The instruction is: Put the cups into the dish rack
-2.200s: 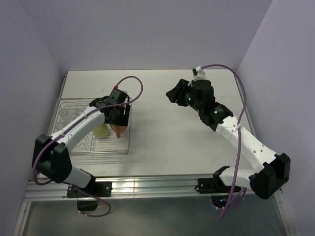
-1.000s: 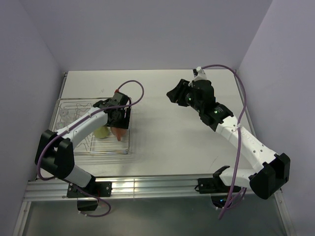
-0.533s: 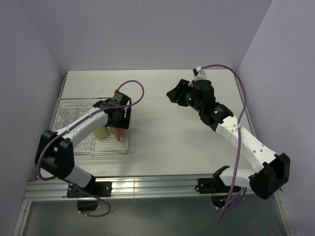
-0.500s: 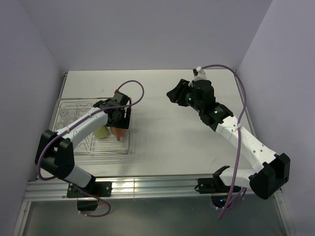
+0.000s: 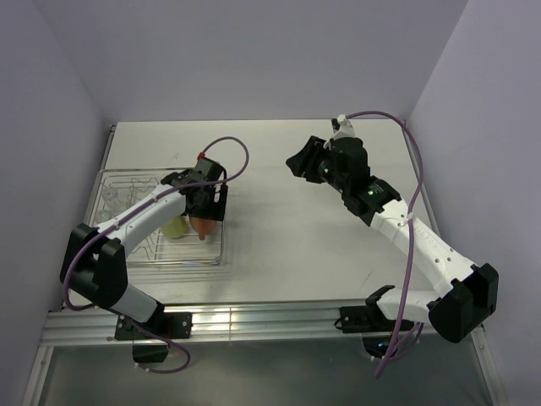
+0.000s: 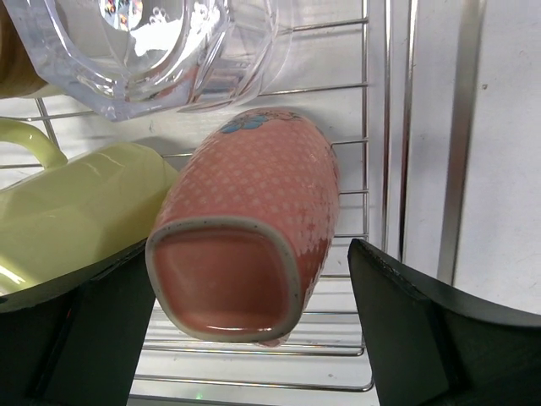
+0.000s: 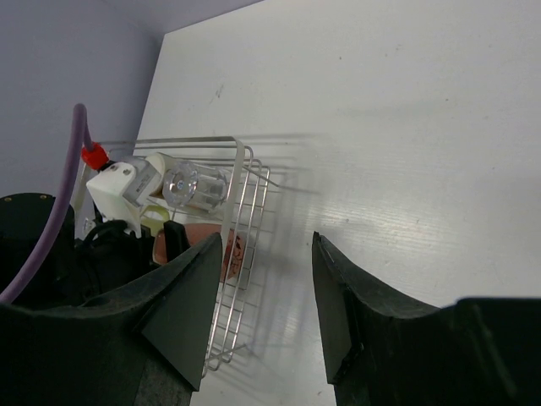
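Note:
The silver wire dish rack (image 5: 221, 244) stands at the left of the table. In the left wrist view the salmon-orange mug (image 6: 254, 211) sits upside down on the rack wires (image 6: 369, 169), next to the pale yellow-green mug (image 6: 76, 203) and under a clear glass tumbler (image 6: 135, 51). My left gripper (image 6: 252, 249) is open around the salmon mug's base, with a gap at the right finger (image 6: 406, 321). From above, the left gripper (image 5: 203, 203) hangs over the rack's right side. My right gripper (image 5: 296, 161) is open and empty above the table's middle, also seen in its wrist view (image 7: 266, 241).
Clear tumblers (image 5: 110, 199) sit at the rack's far left. A brown cup edge (image 6: 13, 68) shows at the top left of the left wrist view. The rack's right rail (image 7: 245, 190) lies between the two arms. A metal rail (image 5: 254, 317) runs along the near edge.
My left gripper has lowered the salmon mug onto the rack's right side and its fingers now stand open around it. The right arm has not moved.

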You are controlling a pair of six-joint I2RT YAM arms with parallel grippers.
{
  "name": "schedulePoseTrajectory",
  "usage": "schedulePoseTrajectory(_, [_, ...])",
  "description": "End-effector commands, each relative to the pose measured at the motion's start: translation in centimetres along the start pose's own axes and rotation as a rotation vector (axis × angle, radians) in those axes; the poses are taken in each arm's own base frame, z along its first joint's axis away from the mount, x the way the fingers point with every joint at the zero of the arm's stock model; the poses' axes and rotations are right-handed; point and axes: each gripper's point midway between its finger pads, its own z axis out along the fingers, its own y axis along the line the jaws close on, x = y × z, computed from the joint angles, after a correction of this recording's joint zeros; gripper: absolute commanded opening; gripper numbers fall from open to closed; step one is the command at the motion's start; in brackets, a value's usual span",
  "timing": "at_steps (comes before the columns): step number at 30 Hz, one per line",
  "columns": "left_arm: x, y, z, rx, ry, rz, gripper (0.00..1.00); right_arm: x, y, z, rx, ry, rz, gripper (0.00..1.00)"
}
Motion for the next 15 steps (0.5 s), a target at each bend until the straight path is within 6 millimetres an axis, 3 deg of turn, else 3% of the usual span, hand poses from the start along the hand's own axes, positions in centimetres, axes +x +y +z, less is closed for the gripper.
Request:
schedulePoseTrajectory(1, [-2.5,-0.3,-2.0,0.012,-0.092,-0.015,0.95,-1.3,0.5,-0.3,-0.023,-0.044,-0.006,0.54])
schedulePoseTrajectory(10, [-4.5,-0.8,-5.1,0.033,-0.156,-0.022,0.95,-1.5,0.7,-0.5,-0.029,-0.049,-0.004,0.54])
schedulePoseTrajectory(15, [-6.0,0.3,-8.1,-0.001,-0.218,-0.044,0.96,-1.7,0.8,-0.8,-0.032,-0.052,-0.004,0.54])
